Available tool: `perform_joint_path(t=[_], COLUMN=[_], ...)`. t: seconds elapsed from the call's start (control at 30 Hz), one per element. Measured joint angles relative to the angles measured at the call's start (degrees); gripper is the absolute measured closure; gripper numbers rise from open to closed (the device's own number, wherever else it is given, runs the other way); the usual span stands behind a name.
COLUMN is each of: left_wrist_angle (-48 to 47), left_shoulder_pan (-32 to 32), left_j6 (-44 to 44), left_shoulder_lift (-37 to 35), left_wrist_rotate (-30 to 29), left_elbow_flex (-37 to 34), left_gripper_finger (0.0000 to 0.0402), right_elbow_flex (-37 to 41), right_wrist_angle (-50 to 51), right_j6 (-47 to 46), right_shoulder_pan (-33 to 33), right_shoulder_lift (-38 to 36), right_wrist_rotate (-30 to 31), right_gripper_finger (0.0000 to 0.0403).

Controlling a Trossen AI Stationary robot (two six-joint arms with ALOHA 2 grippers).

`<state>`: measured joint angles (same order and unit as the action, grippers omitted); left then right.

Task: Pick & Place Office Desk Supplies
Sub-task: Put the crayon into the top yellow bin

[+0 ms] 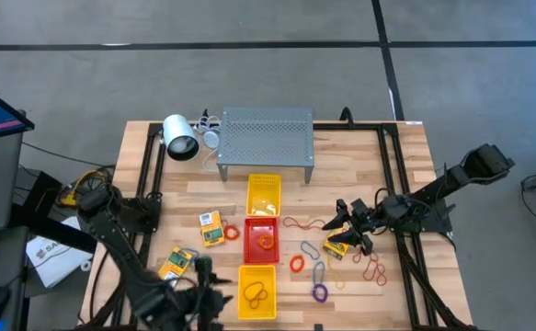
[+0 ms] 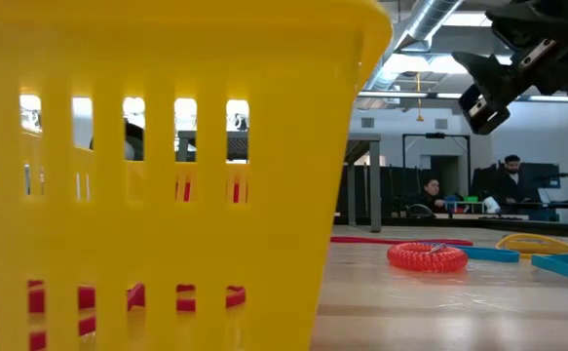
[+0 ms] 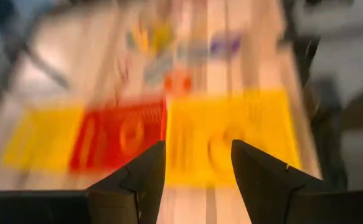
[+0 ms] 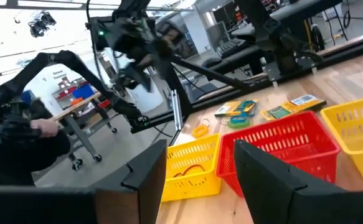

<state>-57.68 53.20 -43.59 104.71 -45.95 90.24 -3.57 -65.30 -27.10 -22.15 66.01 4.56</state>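
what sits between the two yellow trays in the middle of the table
A red tray sits between the far yellow tray and the near yellow tray; the high view shows all three in a line.

Three trays stand in a row down the bench's middle, a mesh riser behind them. Card packets lie left of the row, rubber-band loops right, toward the front edge.

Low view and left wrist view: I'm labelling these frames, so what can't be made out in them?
- Low view: the near yellow tray fills the picture's left and hides the table behind it.
- Left wrist view: motion blur smears the loops beyond the red tray; colours show, shapes do not.
- High view: print on the card packets is too small.
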Motion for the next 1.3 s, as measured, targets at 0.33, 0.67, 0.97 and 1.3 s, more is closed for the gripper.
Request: perform_joint_path(t=[0.33,0.67,0.97,1.3], left_wrist_angle=[-13.7,-8.9,-0.8,3.8], left_shoulder_pan=[-4.3,-7.1,-11.7,-14.1], left_j6=[-10.9,-15.3,-12.1,-12.1], left_shoulder_lift=[0.4,0.6,0.6,0.6], left_wrist_rotate=[10.6,15.3,15.7,16.8], left_elbow_flex=[-2.0,-14.4,-21.9,-26.2], left_gripper_finger=[0.0225,0.0225,0.0225,0.0225], right_elbow_flex=[0.0,0.0,0.0,0.0], right_wrist_angle=[-0.4,-1.4,-1.2,-1.2], right_j6=[-0.6,0.7,2.2,9.2], right_shoulder_pan=[0.0,0.0,0.0,0.5], right_shoulder_lift=[4.2,6.1,6.1,6.1], right_wrist_rotate=[0.0,-0.1,-0.2,-0.2], right_gripper_finger=[0.0221,0.0221,0.0221,0.0221])
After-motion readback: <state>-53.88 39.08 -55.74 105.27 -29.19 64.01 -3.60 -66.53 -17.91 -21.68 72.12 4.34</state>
